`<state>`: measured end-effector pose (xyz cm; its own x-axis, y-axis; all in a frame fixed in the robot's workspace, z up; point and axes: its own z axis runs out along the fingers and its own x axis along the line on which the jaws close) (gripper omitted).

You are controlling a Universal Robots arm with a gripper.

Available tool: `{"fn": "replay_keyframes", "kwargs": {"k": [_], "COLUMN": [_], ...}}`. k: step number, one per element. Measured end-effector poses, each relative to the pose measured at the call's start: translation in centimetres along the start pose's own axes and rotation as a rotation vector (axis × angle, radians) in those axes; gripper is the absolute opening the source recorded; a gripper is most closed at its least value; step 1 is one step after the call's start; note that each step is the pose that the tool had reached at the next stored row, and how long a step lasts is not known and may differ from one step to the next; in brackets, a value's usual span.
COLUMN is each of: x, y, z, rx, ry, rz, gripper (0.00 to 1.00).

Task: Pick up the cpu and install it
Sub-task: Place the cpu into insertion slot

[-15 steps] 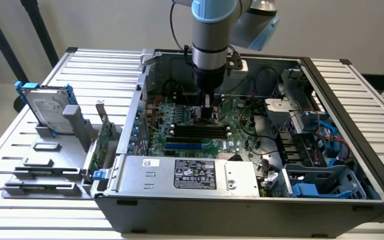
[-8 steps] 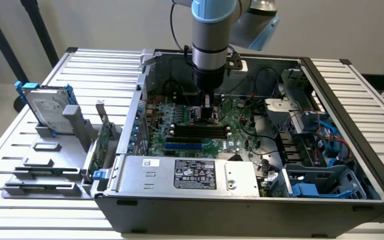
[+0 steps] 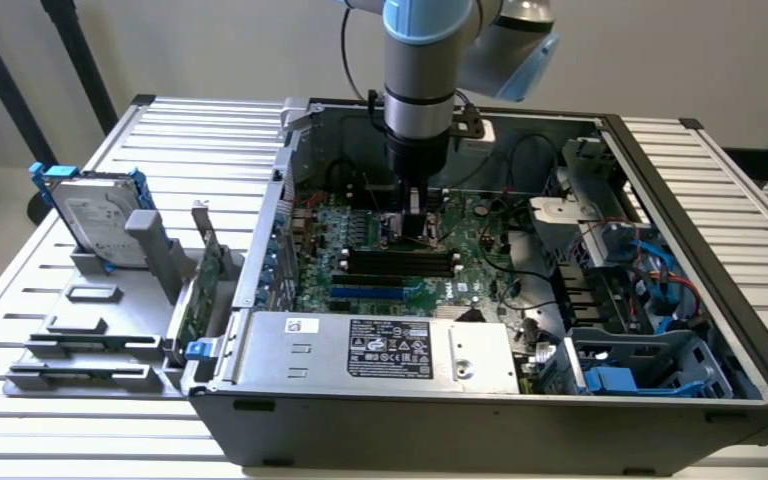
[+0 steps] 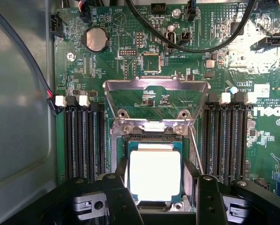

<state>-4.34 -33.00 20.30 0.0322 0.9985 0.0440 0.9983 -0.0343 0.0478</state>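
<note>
cpu (image 4: pixel 155 180) ×1: held flat at the single socket (image 4: pixel 151 137) of the motherboard (image 4: pixel 107 65), inside one open case (image 3: pixel 491 420) | tool (image 4: pixel 157 168) ×1: two fingers (image 4: pixel 117 192) clamped on opposite cpu edges | load plate (image 4: pixel 156 86) ×1: raised | hard drive (image 3: pixel 91 215) ×1: stood on tabletop (image 3: pixel 157 130).

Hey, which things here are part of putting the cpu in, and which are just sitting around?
Part of the job: gripper; cpu, right below it; raised metal socket frame; motherboard.
Just lying about: hard drive with blue brackets, outside the case; grey labelled box; coin battery; memory slots.
</note>
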Motion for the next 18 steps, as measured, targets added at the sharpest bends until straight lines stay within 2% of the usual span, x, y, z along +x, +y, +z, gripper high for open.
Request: {"fn": "replay_keyframes", "kwargs": {"k": [7, 11, 18], "x": [0.25, 0.39, 0.52], "y": [-0.01, -0.02, -0.04], "z": [0.05, 0.11, 0.42], "rx": [-0.0004, -0.0005, -0.0006], "ry": [-0.0130, -0.0164, -0.0181], "rz": [-0.001, -0.001, -0.001], "gripper": [0.55, 0.55, 0.55]}}
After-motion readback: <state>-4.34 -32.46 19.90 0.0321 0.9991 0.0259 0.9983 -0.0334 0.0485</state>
